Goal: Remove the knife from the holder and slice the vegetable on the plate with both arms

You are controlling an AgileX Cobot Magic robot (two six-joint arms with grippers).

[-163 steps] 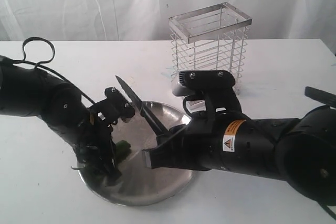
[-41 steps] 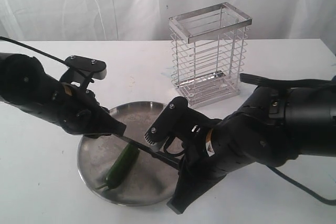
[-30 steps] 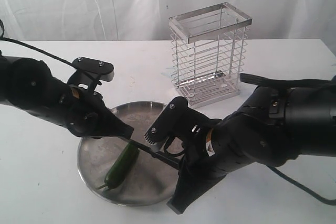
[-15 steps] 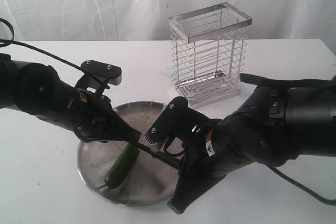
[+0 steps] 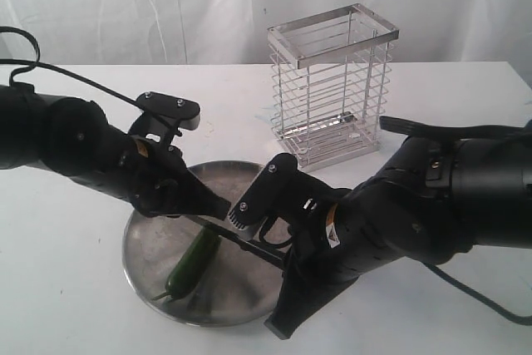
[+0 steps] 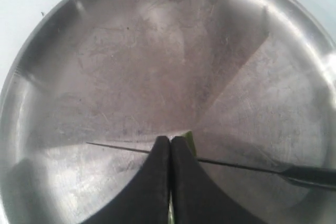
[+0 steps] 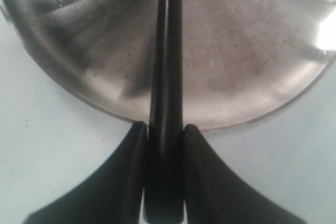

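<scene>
Right jaws — one knife (image 7: 165, 77) clamped

The left tool (image 6: 169, 153) hides most of the vegetable (image 6: 190, 141) in the left wrist view.

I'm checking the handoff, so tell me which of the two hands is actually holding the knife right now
The right hand: its fingers clamp the knife by the black handle. The left hand is shut, fingertips together above the plate, holding nothing visible.
</scene>
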